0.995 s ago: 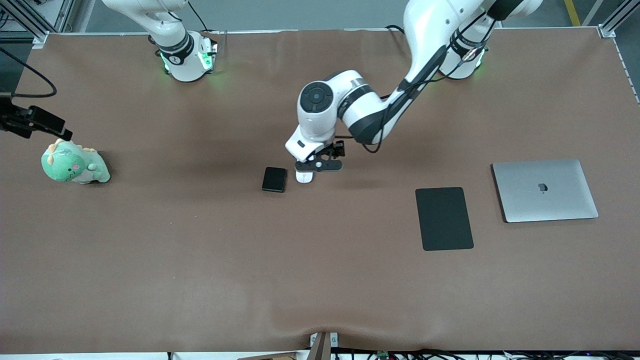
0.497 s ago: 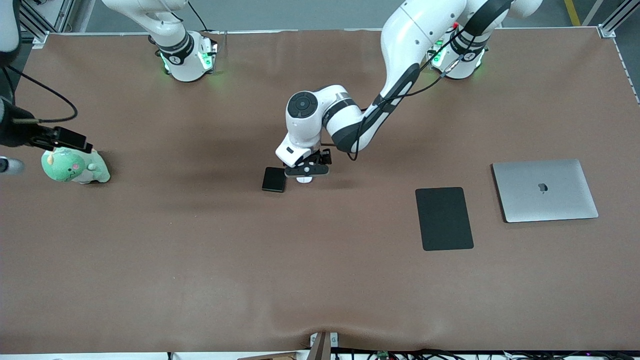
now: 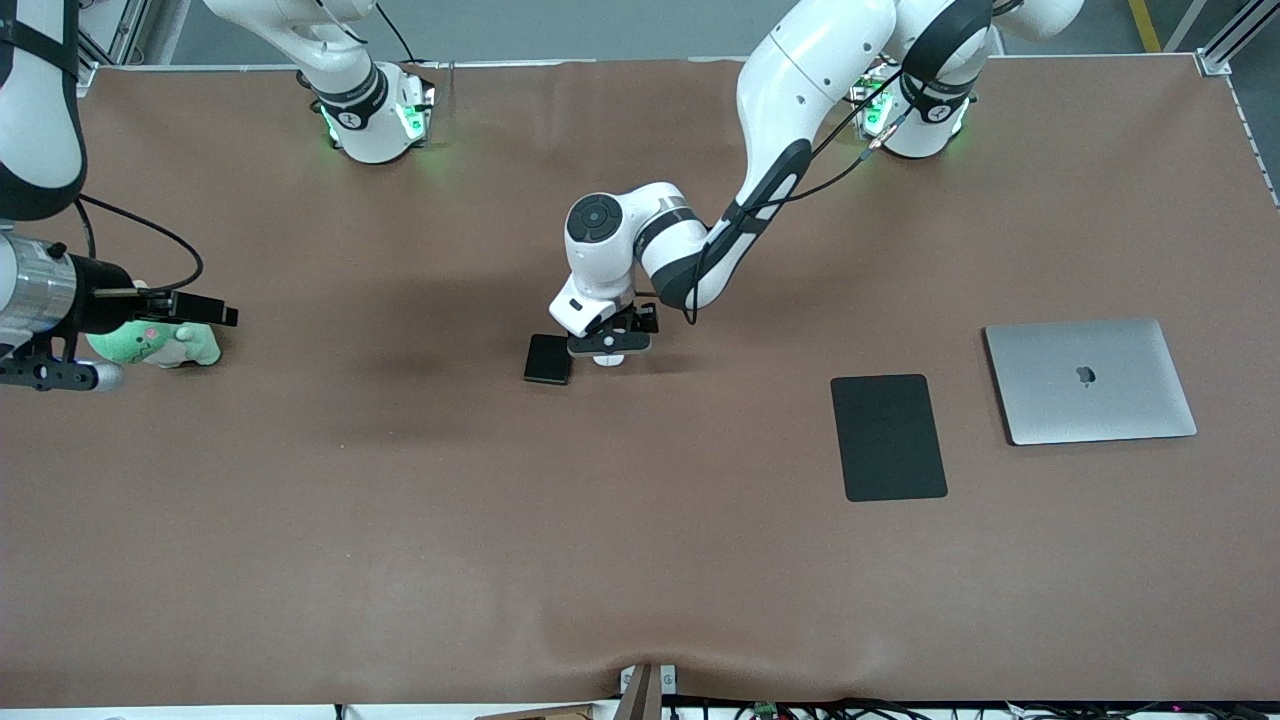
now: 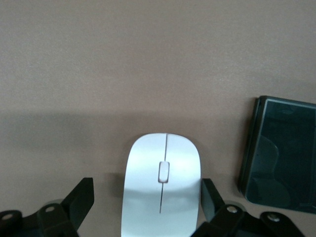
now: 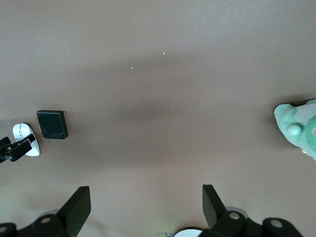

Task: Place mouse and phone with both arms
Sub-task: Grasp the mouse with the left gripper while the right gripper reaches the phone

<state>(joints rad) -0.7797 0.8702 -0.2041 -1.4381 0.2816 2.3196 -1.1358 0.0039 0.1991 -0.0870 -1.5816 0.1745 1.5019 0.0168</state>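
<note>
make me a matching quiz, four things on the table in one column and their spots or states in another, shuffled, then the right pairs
Things:
1. mouse
2. phone
3. mouse pad
4. laptop

Places or states:
A. closed, silver, at the left arm's end of the table
B. flat black sheet beside the laptop, nearer the front camera
C. between the open fingers of the left pincer
D. small black slab lying beside the mouse

Pairs: 1-C, 2-D, 3-B, 4-A
</note>
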